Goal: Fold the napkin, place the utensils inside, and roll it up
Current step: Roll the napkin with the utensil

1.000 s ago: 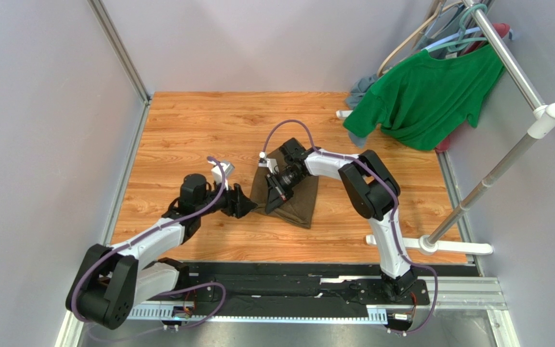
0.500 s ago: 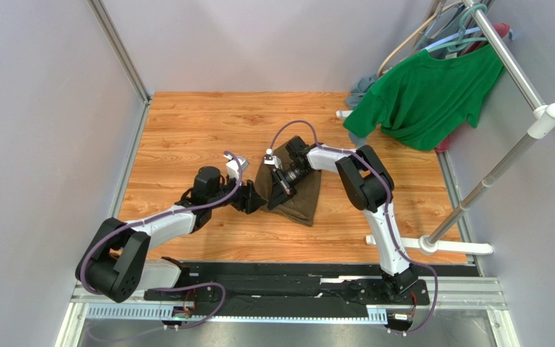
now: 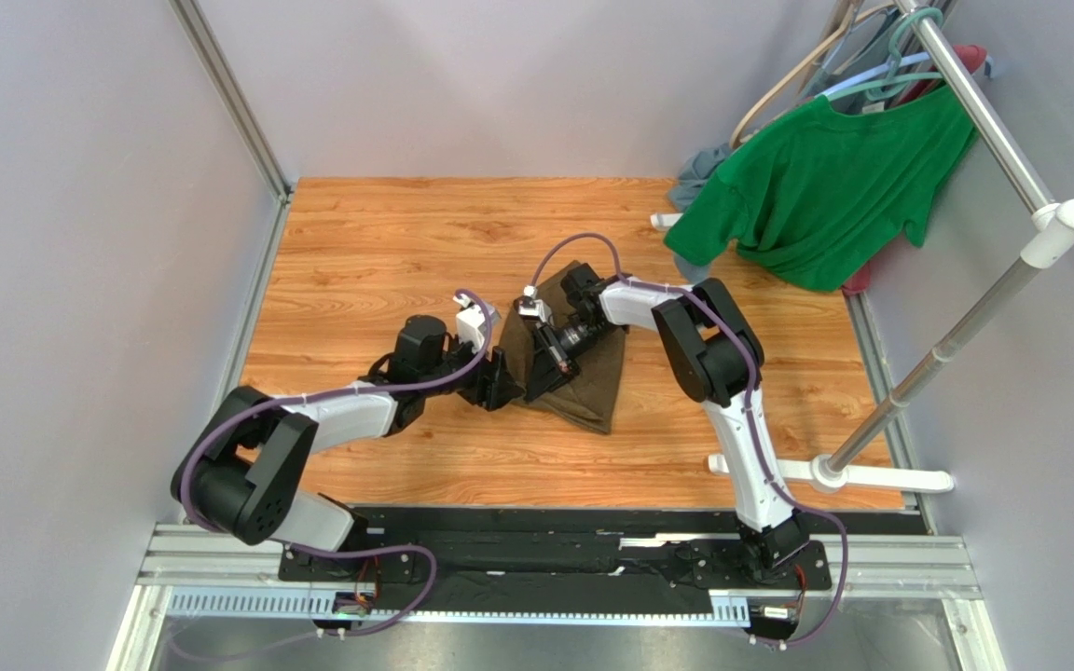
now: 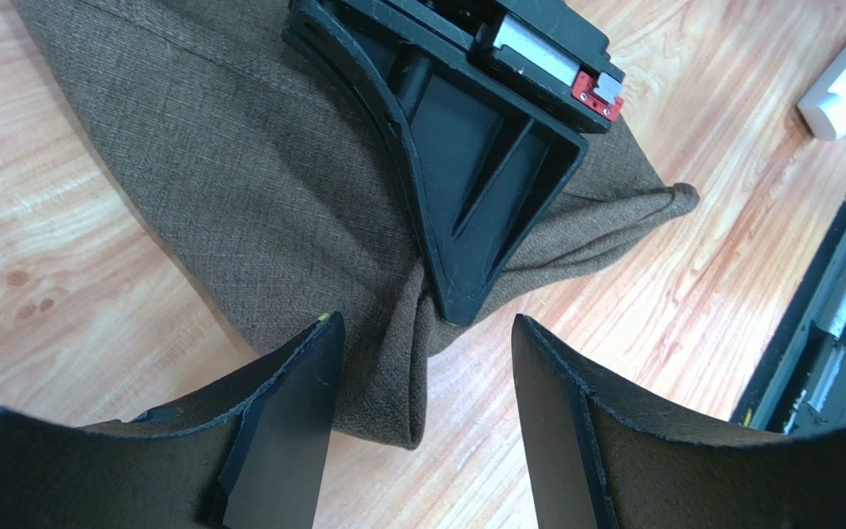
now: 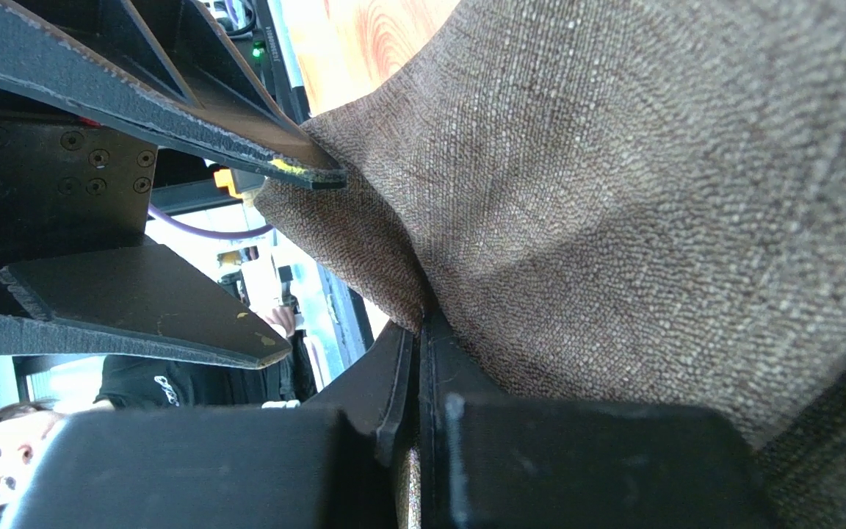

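Closed fingers (image 5: 394, 380) pinch a napkin (image 5: 637, 220) fold.

This looks like a robotics lab test cell: plain grey partition walls (image 3: 81, 210) box in a wood-grain counter (image 3: 361, 238). A left arm (image 3: 333, 415) and a right arm (image 3: 750, 448), trailing purple cables (image 3: 578, 241), are bolted to a metal mounting rail (image 3: 907, 566) at its near edge. A clothes rack (image 3: 984, 119) with hangers (image 3: 907, 56) and a green T-shirt (image 3: 823, 196) stands at the right
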`<state>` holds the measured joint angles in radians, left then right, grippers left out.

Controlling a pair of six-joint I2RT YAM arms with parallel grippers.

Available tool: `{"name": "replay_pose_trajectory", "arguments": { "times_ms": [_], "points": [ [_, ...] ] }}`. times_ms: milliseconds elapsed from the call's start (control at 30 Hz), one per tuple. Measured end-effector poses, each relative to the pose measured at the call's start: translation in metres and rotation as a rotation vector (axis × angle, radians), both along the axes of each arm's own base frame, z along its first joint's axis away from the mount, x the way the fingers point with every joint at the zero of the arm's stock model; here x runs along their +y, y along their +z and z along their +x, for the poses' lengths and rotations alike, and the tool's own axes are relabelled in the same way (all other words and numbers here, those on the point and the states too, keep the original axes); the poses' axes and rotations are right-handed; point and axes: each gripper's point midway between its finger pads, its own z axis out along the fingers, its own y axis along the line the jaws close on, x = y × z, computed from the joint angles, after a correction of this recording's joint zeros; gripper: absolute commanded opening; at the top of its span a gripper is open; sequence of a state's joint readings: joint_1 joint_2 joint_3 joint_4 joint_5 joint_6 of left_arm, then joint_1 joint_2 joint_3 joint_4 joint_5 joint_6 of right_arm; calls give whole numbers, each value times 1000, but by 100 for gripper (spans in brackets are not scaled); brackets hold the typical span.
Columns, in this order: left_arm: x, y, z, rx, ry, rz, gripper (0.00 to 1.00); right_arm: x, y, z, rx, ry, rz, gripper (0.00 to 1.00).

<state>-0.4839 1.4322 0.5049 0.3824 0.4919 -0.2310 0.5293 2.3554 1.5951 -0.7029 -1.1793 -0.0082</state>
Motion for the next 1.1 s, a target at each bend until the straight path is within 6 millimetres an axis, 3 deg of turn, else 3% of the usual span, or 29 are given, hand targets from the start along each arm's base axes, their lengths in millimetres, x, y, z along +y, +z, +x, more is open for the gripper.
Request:
{"name": "replay_pose_trajectory", "arguments": {
  "times_ms": [433,700,800,1100],
  "points": [
    [-3,-14,7,42,6,58,49,3,1,7,2,-2,3,0],
    [-2,-22,2,78,4,90,50,0,0,9,31,-11,10,0],
    [-4,-26,1,91,-1,113,42,-2,0,10,43,-15,16,0],
    [-2,-36,9,120,16,172,0,-4,0,12,43,-22,14,0]
  ]
}}
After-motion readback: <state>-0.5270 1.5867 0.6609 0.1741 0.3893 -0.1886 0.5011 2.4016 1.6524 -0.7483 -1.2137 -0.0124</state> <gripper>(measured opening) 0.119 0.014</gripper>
